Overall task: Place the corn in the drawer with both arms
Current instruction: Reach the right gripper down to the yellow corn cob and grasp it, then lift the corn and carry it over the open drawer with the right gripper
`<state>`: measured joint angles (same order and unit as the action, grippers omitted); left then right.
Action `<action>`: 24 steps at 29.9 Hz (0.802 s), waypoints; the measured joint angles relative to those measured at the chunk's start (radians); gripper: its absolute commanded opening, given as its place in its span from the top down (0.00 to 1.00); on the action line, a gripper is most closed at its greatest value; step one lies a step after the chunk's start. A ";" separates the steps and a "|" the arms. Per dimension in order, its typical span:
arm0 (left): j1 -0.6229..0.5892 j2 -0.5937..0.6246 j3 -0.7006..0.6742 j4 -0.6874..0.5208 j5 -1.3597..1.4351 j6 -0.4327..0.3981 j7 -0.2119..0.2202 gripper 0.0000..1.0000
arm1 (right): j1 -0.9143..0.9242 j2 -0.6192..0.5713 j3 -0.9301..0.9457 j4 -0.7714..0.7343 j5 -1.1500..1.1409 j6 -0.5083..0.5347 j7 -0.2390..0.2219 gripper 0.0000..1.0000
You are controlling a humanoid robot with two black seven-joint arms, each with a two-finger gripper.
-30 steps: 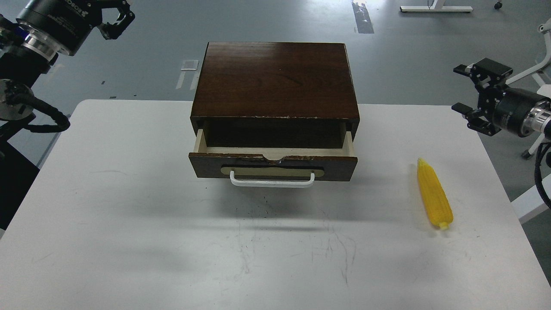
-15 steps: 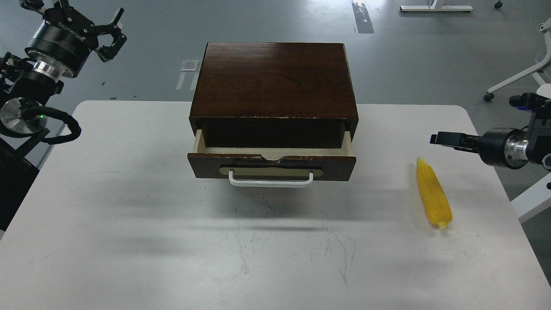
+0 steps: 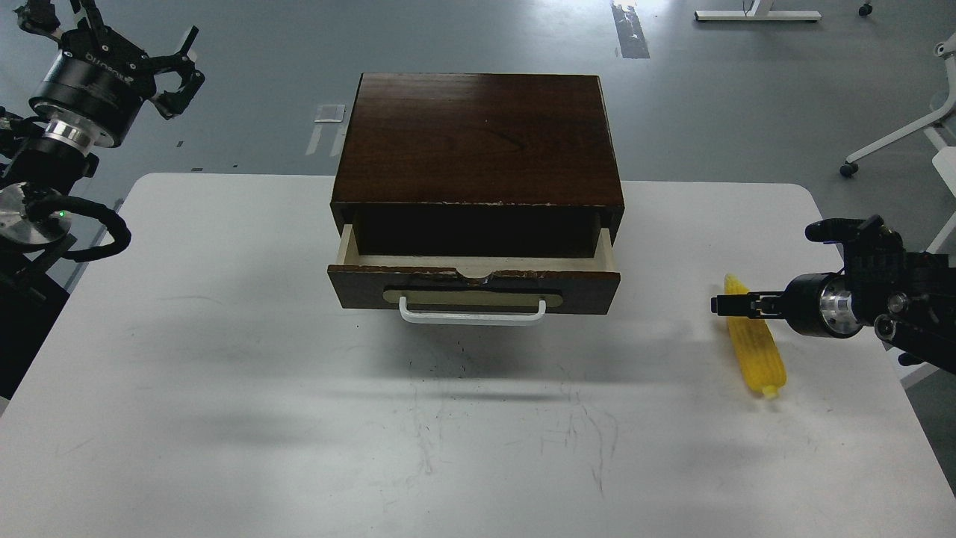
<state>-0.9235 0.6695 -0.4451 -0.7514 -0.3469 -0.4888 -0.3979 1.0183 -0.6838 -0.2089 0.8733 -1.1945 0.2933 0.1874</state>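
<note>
The yellow corn (image 3: 759, 357) lies on the white table (image 3: 224, 373) at the right, pointed end away from me. The dark brown drawer (image 3: 474, 288) with its white handle (image 3: 472, 314) stands partly pulled out of the wooden cabinet (image 3: 478, 138), and what shows of its inside holds nothing. My right gripper (image 3: 736, 305) is seen edge-on, low over the corn's far half; its fingers cannot be told apart. My left gripper (image 3: 112, 33) is open and empty, raised beyond the table's far left corner.
The cabinet stands at the table's far middle. A white chair base (image 3: 896, 142) stands on the floor past the right edge. Bare tabletop lies in front of the drawer and between the drawer and the corn.
My right gripper has come down and left from beyond the table's right edge to just over the corn, turning edge-on. My left gripper has drawn back a little to the left.
</note>
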 measured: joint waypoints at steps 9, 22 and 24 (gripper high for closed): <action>0.000 0.005 0.000 0.001 0.006 0.000 0.000 0.02 | 0.001 0.002 -0.009 -0.017 -0.001 -0.007 0.000 0.99; -0.002 0.052 0.012 -0.017 0.014 0.000 0.000 0.02 | 0.196 -0.113 0.215 0.203 0.010 -0.083 0.049 1.00; -0.002 0.062 0.013 -0.023 0.014 0.000 0.001 0.02 | 0.245 -0.122 0.262 0.287 0.007 -0.090 0.049 1.00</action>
<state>-0.9256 0.7313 -0.4320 -0.7746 -0.3327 -0.4888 -0.3968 1.2632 -0.8055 0.0530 1.1599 -1.1872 0.2034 0.2360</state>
